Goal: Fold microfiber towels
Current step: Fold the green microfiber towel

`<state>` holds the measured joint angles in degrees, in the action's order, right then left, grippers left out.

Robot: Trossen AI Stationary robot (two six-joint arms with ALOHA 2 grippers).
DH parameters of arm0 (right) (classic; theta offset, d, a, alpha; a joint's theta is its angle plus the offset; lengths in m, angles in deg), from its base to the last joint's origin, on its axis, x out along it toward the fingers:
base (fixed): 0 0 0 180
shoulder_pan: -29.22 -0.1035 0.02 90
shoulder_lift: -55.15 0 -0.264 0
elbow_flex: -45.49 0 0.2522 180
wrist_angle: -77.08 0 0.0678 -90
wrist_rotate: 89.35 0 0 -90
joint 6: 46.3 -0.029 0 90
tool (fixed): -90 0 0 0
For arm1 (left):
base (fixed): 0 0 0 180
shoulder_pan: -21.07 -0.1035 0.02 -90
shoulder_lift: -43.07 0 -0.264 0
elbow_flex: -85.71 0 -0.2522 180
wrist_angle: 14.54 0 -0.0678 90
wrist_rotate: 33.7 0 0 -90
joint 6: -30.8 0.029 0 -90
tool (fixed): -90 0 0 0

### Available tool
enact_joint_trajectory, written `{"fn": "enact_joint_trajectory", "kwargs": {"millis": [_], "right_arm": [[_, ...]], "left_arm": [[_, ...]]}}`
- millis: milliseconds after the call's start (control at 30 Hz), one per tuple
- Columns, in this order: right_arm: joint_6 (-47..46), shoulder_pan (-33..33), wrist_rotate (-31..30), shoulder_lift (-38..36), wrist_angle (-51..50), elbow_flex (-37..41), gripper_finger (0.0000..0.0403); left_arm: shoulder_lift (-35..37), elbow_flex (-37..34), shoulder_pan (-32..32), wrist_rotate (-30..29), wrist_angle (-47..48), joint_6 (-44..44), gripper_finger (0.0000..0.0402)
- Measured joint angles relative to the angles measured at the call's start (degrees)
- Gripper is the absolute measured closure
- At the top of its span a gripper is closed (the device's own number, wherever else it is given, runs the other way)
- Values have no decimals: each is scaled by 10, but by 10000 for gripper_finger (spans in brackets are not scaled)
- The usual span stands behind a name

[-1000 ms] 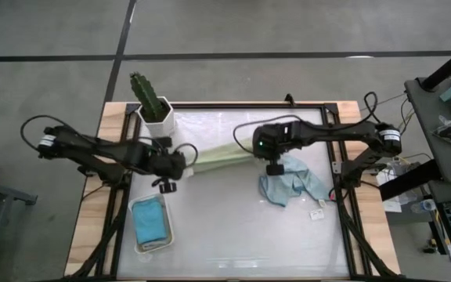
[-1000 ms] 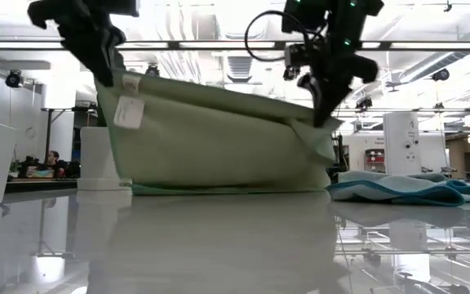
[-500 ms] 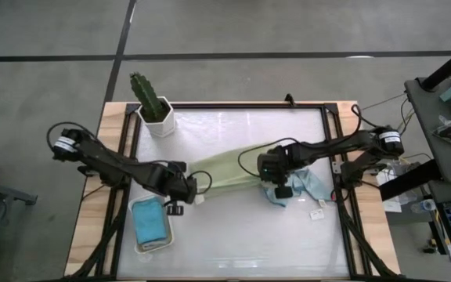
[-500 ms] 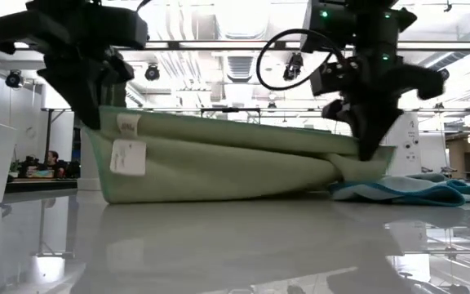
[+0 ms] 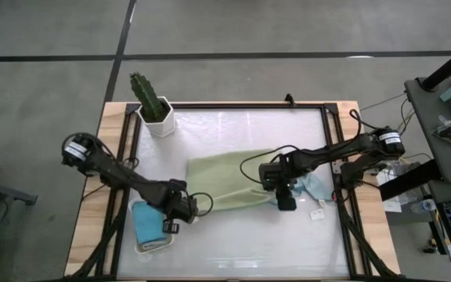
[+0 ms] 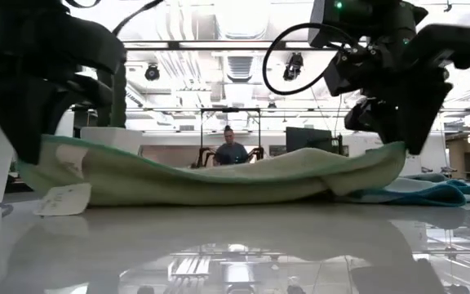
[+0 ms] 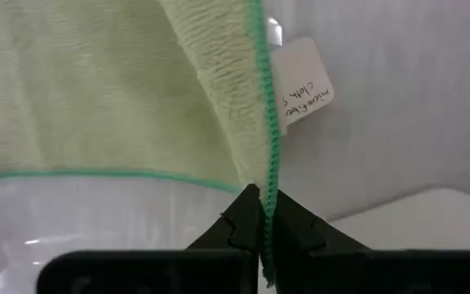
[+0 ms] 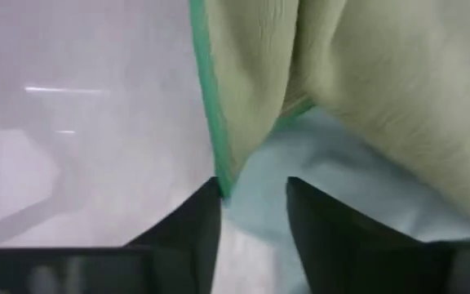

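The sage green towel (image 5: 224, 182) lies spread on the table between my two grippers, its near edge raised at both ends (image 6: 219, 175). My left gripper (image 5: 180, 213) is shut on its near left corner, by the white tag (image 7: 304, 82). My right gripper (image 5: 286, 197) stands at the near right corner with its fingers apart, above the crumpled pale blue towel (image 5: 313, 186). A teal towel (image 5: 147, 223) lies in the white tray (image 5: 153, 247). The grey and yellow towels are out of view. My left gripper pinches the sage towel's green-stitched edge (image 7: 265, 175) between its two fingertips, at the corner beside the tag. The corner is held a little above the table and the cloth sags away from it. My right gripper has its fingers apart; the towel's corner (image 8: 221, 181) rests against the inner side of one finger (image 8: 198, 216). That corner stands raised off the table (image 6: 388, 155).
A cactus in a white pot (image 5: 155, 108) stands at the far left corner. The tray sits right beside my left gripper. A small white tag (image 5: 317, 213) lies near the right edge. The near half of the table (image 5: 233, 243) is mostly bare to the right of the tray. A person shows in the room behind (image 6: 232, 151).
Both grippers have gone toward the table's near edge and down. The sage towel, which hung in a curtain between them, now lies spread out on the table; its lower edge stayed at the far side while the held edge was drawn nearer.
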<state>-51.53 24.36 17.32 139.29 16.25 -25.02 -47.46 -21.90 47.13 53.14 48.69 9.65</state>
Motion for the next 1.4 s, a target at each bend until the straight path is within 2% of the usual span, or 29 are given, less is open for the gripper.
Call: {"fn": "enact_joint_trajectory", "kwargs": {"millis": [167,300,433,567,700,867,1000,1233,1400], "right_arm": [[-4,0,24,-9,-26,0,220],[8,0,22,-19,-18,0,201],[29,4,-44,-20,11,0,202],[65,14,-117,-19,101,18,212],[106,35,-122,-19,208,46,224],[110,68,-124,-19,368,97,240],[100,86,-123,-19,470,135,254],[78,97,-123,-6,558,162,276],[72,97,-123,24,616,163,288]], "left_arm": [[-1,0,11,1,-25,-7,402],[-1,0,12,1,-56,-11,402],[-2,0,13,1,-87,-10,402],[-2,0,13,1,-109,-15,402],[-2,0,13,-3,-117,-40,402],[-2,0,12,-4,-116,-55,398],[-2,0,8,-4,-117,-56,364],[-2,3,-5,-4,-109,-55,272],[8,17,-16,-5,-107,-41,235]]}}
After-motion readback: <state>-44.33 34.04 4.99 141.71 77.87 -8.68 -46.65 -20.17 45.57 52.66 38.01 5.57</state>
